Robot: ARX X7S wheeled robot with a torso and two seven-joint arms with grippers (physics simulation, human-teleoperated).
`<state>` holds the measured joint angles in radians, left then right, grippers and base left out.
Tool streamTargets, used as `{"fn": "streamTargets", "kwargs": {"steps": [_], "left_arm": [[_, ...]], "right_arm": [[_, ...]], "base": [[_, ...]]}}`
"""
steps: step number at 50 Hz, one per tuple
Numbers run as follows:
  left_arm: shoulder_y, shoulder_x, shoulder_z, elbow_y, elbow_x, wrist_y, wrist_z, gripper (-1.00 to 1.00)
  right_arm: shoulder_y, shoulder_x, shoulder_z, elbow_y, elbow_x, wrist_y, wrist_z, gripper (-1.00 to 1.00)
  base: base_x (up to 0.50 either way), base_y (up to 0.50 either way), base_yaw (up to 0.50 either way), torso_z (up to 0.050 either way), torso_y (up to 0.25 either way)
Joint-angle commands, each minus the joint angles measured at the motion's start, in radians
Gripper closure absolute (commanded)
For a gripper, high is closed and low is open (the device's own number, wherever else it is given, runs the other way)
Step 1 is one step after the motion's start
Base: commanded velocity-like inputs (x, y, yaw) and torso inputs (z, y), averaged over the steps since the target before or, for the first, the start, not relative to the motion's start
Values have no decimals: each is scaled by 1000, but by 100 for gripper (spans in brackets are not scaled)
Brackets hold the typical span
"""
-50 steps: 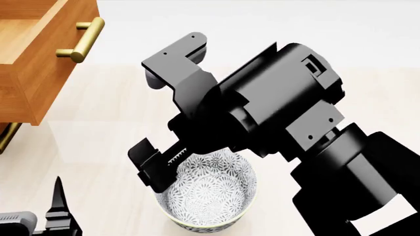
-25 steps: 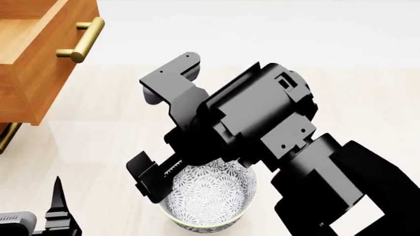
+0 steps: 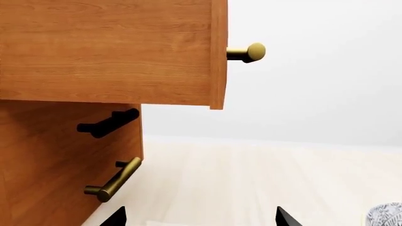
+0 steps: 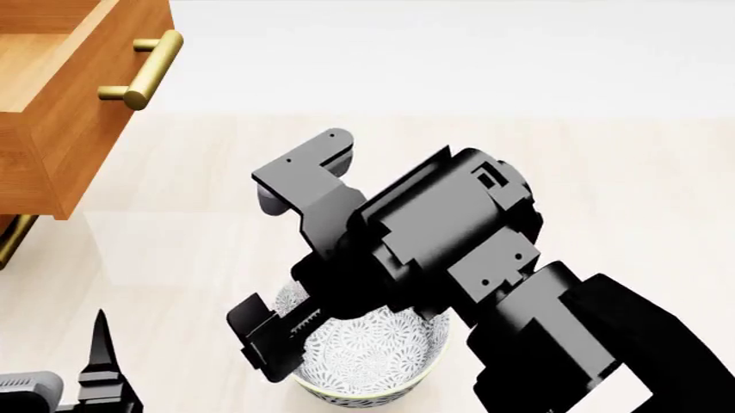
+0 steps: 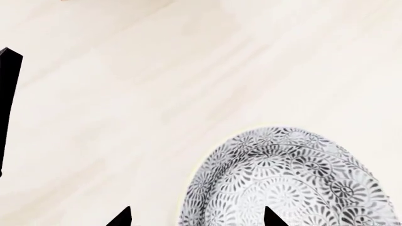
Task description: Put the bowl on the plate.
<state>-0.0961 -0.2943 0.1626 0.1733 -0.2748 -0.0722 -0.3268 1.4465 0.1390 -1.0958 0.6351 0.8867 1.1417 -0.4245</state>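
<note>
Bowl [image 4: 367,366] is what the head view shows low in the middle: a deep round dish with a dense grey-black flower pattern and a pale rim, standing upright on the pale wooden surface [image 4: 597,189]. The right arm [image 4: 460,249] reaches over it from the lower right, and its black bulk hides most of the far rim. The right gripper [image 5: 196,217] hangs over the bowl's near-left edge; in the right wrist view its two dark fingertips [image 5: 119,219] stand apart, one outside the rim over bare wood and the other over the patterned inside, so the jaws are spread with the rim between them and grip nothing. From that view the bowl [image 5: 283,183] fills the lower right corner, and whether a finger touches it cannot be told. The left gripper [image 3: 197,217] shows only two dark tips in the left wrist view, set wide with nothing between them; in the head view a part of it [image 4: 103,366] pokes up at the lower left, well apart from the bowl. A wooden drawer [image 4: 58,95] with a brass handle [image 4: 144,69] stands open at the upper left. The left wrist view looks at that cabinet [image 3: 69,160] from low down, with a second brass handle [image 3: 113,181] below, and a sliver of the bowl [image 3: 386,215] at its edge.
</note>
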Motion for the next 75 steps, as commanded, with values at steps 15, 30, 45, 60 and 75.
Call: {"fn": "streamTargets", "kwargs": {"steps": [15,30,45,60,75], "left_arm": [[-1,-6,8,0,-4,2,-8,-100],[-2,-10,9,-2,-10,4,-11,-100],[-1,-11,13,-12,-10,16,-13,-100],[-4,-16,17,-7,-13,9,-19,-100],[-10,-15,26,-18,-11,14,-20,-100]], "right_arm": [[-41,-30,-26,86,-20,-62,-36,-100],[-64,-44,-41,114,-25,-81,-49,-100],[-85,-59,-58,146,-33,-100,-63,-100],[-107,-70,-75,187,-41,-123,-81,-100],[-126,-74,-98,212,-49,-127,-94,-100]], "base": [[0,0,0,0,0],[0,0,0,0,0],[0,0,0,0,0],[0,0,0,0,0],[0,0,0,0,0]]}}
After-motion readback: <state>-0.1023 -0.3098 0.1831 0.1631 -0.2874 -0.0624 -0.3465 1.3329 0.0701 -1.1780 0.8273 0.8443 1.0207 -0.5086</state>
